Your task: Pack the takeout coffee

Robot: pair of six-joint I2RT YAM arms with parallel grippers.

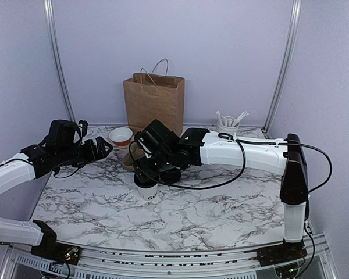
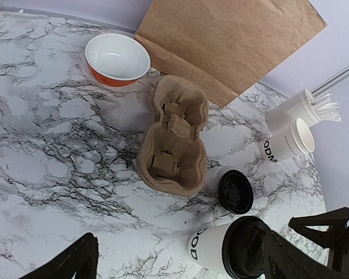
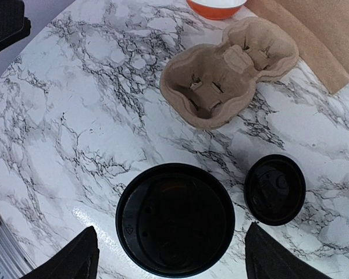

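A white paper cup with dark lettering (image 1: pixel 146 192) stands on the marble table with a black lid on it; it also shows in the right wrist view (image 3: pixel 174 218) and the left wrist view (image 2: pixel 212 249). My right gripper (image 1: pixel 155 174) hovers just above it, open, one finger on each side of the lid (image 3: pixel 177 263). A loose black lid (image 3: pixel 275 189) lies beside the cup. A second lettered white cup (image 2: pixel 288 141), without a lid, stands further back. My left gripper (image 1: pixel 104 148) is open and empty, off to the left above the table (image 2: pixel 177 258).
The brown pulp carrier (image 2: pixel 173 139) lies just behind the lidded cup. An orange bowl (image 2: pixel 117 58) and a brown paper bag (image 1: pixel 154 102) stand at the back. A white cup of stirrers (image 2: pixel 299 109) is at the back right.
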